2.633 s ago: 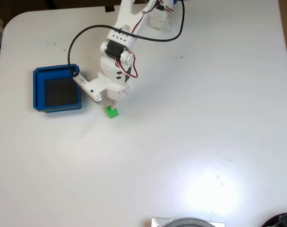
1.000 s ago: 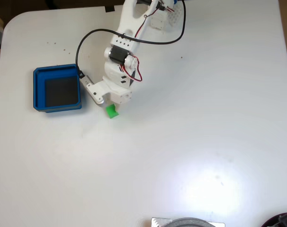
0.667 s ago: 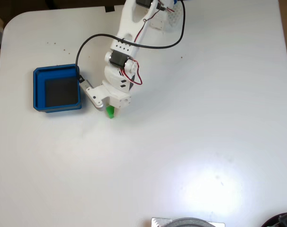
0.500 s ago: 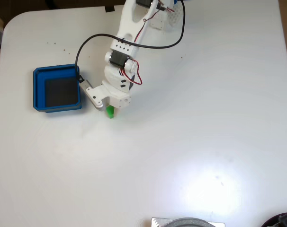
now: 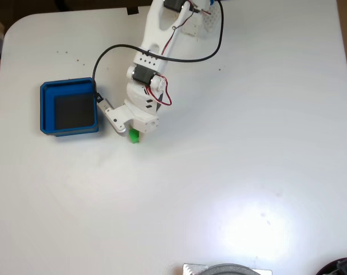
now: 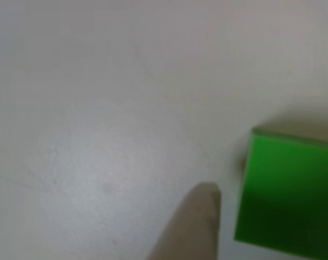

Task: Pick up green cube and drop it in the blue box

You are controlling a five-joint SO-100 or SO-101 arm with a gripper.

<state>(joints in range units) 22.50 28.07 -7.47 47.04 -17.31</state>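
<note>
In the fixed view the green cube (image 5: 134, 137) lies on the white table, half hidden under the white arm's gripper (image 5: 129, 132). The gripper stands right over it, with its wrist camera sticking out toward the blue box (image 5: 46, 107). That box sits about a box-width to the left, and its black floor holds nothing. In the other view, blurred and close, the green cube (image 6: 286, 195) fills the lower right. One pale fingertip (image 6: 195, 219) rises from the bottom edge just left of it, with a thin gap between them. The gripper is open.
A black cable (image 5: 107, 52) loops from the arm toward the box's right wall. A grey round object (image 5: 228, 269) pokes in at the bottom edge, and a dark thing (image 5: 340, 267) sits at the bottom right corner. The table's rounded corner (image 5: 13, 28) is at upper left.
The gripper has swung and settled lower over the green cube, covering more of it. The cube and the blue box have stayed where they were.
</note>
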